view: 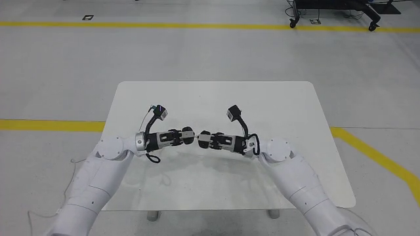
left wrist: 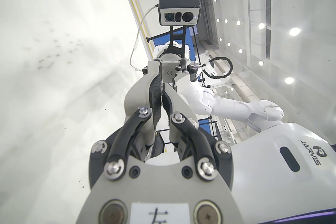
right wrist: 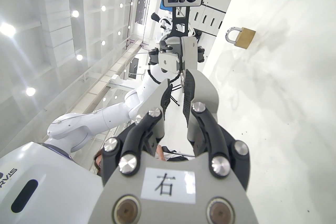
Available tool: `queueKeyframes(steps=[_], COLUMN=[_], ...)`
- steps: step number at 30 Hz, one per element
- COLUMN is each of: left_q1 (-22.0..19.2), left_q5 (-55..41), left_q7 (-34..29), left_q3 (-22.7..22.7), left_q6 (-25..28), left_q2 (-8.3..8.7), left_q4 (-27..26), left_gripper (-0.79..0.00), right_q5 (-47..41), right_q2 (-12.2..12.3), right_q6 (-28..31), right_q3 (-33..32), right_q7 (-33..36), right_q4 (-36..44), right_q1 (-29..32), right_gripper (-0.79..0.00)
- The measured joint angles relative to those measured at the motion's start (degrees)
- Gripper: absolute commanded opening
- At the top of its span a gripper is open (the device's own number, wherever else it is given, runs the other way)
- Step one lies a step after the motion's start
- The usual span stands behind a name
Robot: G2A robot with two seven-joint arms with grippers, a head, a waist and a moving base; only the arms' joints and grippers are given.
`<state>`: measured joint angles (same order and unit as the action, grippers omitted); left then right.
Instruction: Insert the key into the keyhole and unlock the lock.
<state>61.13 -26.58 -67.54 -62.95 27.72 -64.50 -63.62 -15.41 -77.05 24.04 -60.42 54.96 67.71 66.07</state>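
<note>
**Top view:** the left gripper and the right gripper met tip to tip above the table. They were nearer its front edge than its back and about midway between its sides. With the tips that close, a small misjudged move could have knocked them together.

**Left wrist view:** the left gripper's pads lay pressed together, or very nearly. Whether anything thin sat between them I could not tell. If the key was there, so narrow a hold might have let it twist or drop.

**Right wrist view:** the right gripper's fingers stood a little apart, holding nothing. The lock, brass with its shackle closed, lay flat on the bare tabletop, in no tray or box. It was close to the table edge beyond the left arm and well apart from both grippers. Loose as it was, I judged a push from the key likelier to slide it toward that edge than to enter the keyhole, unless one gripper pinned it first.
</note>
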Motion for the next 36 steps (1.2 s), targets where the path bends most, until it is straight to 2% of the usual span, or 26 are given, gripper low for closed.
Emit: queueKeyframes(steps=[4, 11, 12, 13, 14, 24, 33, 36], left_q1=[-0.2, -0.5, -0.6, -0.6, -0.6, -0.9, -0.8, -0.8], left_q5=[0.1, 0.7, 0.9, 1.0, 1.0, 1.6, 2.0, 2.0], left_q7=[0.0, -0.3, -0.3, -0.3, -0.3, -0.8, -1.0, -1.0], left_q3=[0.1, 0.4, 0.5, 0.5, 0.5, -0.6, -1.0, -1.0], left_q6=[0.0, 0.2, 0.3, 0.4, 0.4, 2.0, 2.5, 2.5], left_q2=[-0.01, -0.03, -0.03, -0.02, -0.02, 0.39, 0.54, 0.54], left_q4=[0.1, 0.2, 0.2, 0.3, 0.3, 0.4, 0.1, 0.1], left_gripper=[-0.785, -0.785, -0.733, -0.237, 0.000, 0.000, 0.000, 0.000], right_q5=[-0.1, -0.4, -0.4, -0.3, -0.2, 0.5, -0.2, -0.3], right_q2=[0.1, 0.2, 0.2, 0.2, 0.3, 1.3, 4.6, 4.7], right_q6=[-0.4, -0.6, -0.6, -0.5, -0.4, 2.3, 10.2, 10.3], right_q3=[0.4, 0.9, 1.0, 1.0, 1.0, -1.3, -13.3, -13.7], right_q7=[0.0, -0.1, -0.1, 0.0, 0.0, -0.8, -2.4, -2.4], right_q4=[0.0, 0.0, -0.1, -0.1, -0.1, 0.9, 6.0, 6.2], right_q1=[-0.1, -0.4, -0.4, -0.5, -0.5, 1.0, 9.2, 9.5], right_gripper=[-0.785, -0.785, -0.785, -0.785, -0.785, -0.785, -0.785, -0.785])
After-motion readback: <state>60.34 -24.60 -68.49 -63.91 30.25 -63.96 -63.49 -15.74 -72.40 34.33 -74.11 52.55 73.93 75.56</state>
